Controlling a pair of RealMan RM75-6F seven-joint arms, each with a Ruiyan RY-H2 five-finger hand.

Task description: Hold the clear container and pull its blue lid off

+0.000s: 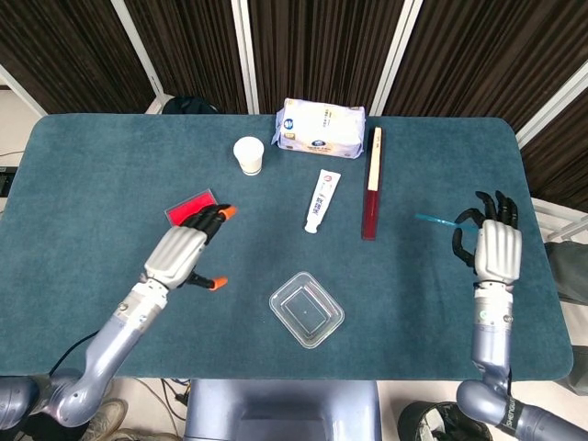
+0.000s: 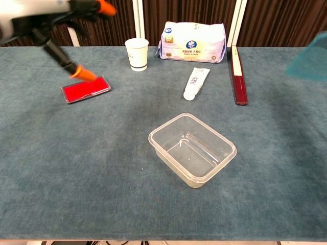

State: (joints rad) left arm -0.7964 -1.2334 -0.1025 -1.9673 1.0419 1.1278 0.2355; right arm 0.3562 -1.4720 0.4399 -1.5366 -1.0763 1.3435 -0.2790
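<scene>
The clear container (image 1: 307,309) (image 2: 192,149) stands lidless on the blue cloth, near the front middle. Its blue lid (image 1: 438,221) (image 2: 310,59) hangs in the air off to the right, edge-on in the head view, pinched by my right hand (image 1: 492,244). The chest view shows only the lid at its right edge, not that hand. My left hand (image 1: 185,251) (image 2: 56,15) hovers left of the container, well apart from it, fingers spread and holding nothing.
A red flat case (image 1: 192,210) lies just behind my left hand. At the back are a paper cup (image 1: 248,154), a wipes pack (image 1: 321,127), a white tube (image 1: 322,199) and a dark red chopstick box (image 1: 371,184).
</scene>
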